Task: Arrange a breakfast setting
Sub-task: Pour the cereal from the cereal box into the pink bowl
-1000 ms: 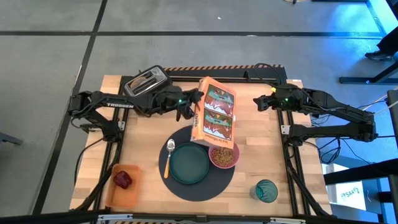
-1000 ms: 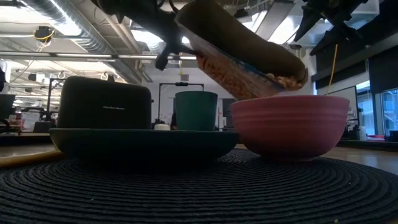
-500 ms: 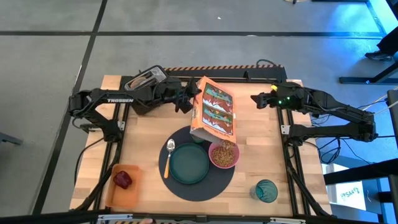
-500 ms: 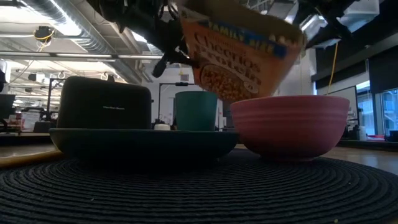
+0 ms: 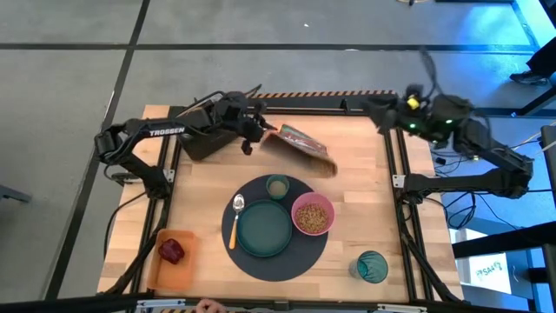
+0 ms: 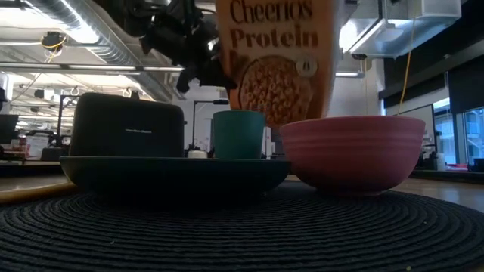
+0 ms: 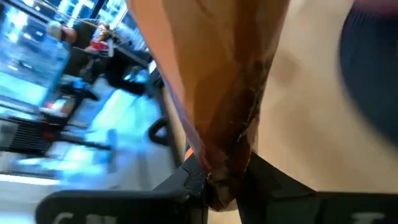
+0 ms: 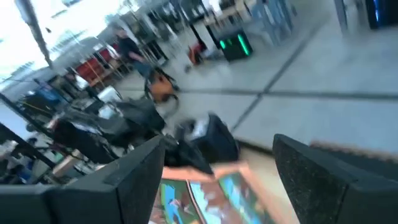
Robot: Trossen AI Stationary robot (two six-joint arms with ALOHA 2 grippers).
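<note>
My left gripper (image 5: 258,132) is shut on an orange cereal box (image 5: 301,149) over the table's far middle; the box also shows in the low view (image 6: 276,60), print upright. On the round dark mat (image 5: 276,261) sit the teal plate (image 5: 265,229), the pink bowl (image 5: 313,215) holding cereal, the small pale cup (image 5: 277,186) and the orange-handled spoon (image 5: 234,219). The teal tumbler (image 5: 372,266) stands near right. The red apple (image 5: 171,250) lies on the orange tray (image 5: 165,275). My right gripper (image 8: 217,180) is open and empty, raised at the far right. No bagel shows. My left gripper pinches the cereal box between its two fingers at a narrow edge (image 7: 225,167), on the box's left end as the high view shows it. The fingers come level from the table's left. The box stands nearly upright, behind the bowl in the low view.
The black toaster (image 5: 198,139) stands at the far left, partly under my left arm. Bare wood lies between the mat and the far edge, and to the mat's right.
My left gripper has stayed in nearly the same place and turned, taking the cereal box away from above the pink bowl. The box has gone from tipped mouth-down over the bowl to nearly upright. My right arm has swung up and toward the far right.
</note>
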